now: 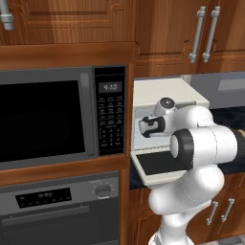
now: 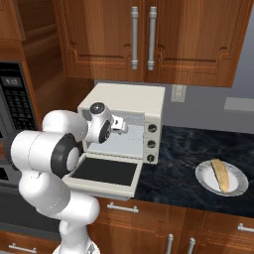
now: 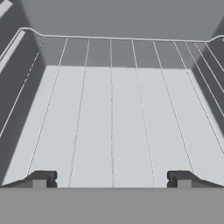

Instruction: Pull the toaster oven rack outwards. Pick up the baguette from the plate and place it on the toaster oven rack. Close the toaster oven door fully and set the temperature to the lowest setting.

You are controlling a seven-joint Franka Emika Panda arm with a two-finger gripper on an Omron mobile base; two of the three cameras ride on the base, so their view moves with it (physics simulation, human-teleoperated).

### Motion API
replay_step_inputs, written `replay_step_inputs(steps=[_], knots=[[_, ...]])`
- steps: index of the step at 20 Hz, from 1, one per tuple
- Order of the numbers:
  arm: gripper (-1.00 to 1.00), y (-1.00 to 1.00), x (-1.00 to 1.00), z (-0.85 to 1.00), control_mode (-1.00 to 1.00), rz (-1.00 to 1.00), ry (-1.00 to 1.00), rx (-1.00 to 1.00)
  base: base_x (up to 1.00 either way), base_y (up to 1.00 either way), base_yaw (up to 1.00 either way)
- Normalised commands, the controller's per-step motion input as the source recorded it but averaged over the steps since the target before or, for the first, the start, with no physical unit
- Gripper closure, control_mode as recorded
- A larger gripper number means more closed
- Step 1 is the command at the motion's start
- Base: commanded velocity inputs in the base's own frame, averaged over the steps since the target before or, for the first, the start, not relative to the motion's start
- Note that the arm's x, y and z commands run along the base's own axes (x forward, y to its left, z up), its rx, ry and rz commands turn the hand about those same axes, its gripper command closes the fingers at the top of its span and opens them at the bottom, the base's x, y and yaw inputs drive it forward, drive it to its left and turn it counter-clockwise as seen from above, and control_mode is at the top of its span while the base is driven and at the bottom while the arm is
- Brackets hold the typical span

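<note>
The cream toaster oven (image 2: 130, 101) stands on the dark counter with its door (image 2: 105, 171) folded down flat. My gripper (image 2: 121, 126) reaches into the open cavity. In the hand view its two fingertips (image 3: 41, 179) stand wide apart just above the front of the wire rack (image 3: 111, 109), and nothing is between them. The rack lies inside the cavity and runs back to the rear wall. The tan baguette (image 2: 219, 174) lies on the white plate (image 2: 205, 178) to the oven's right. From the left base view my hand (image 1: 149, 125) sits at the oven's mouth above the lowered door (image 1: 152, 165).
A dark grey microwave (image 1: 48, 119) with a keypad fills the wall left of the toaster oven, with a built-in oven (image 1: 57, 206) below it. Three dark knobs (image 2: 152, 144) run down the toaster oven's right front. Wooden cabinets (image 2: 144, 39) hang above the counter.
</note>
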Motion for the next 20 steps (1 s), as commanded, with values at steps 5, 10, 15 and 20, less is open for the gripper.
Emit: replay_step_inputs(steps=[5, 10, 15, 20], knots=[[-1.00, -0.13, -0.32, -0.51, -1.00, -0.02, 0.14, 0.00, 0.00, 0.00, 0.00], [-1.00, -0.31, -0.95, -0.52, -1.00, -0.04, 0.10, 0.00, 0.00, 0.00, 0.00], [-1.00, -0.32, -0.99, -0.34, -1.00, -0.05, 0.31, -0.01, 0.00, 0.00, 0.00], [-1.00, -0.34, -0.90, -0.28, -1.00, -0.06, 0.42, -0.07, 0.00, 0.00, 0.00]])
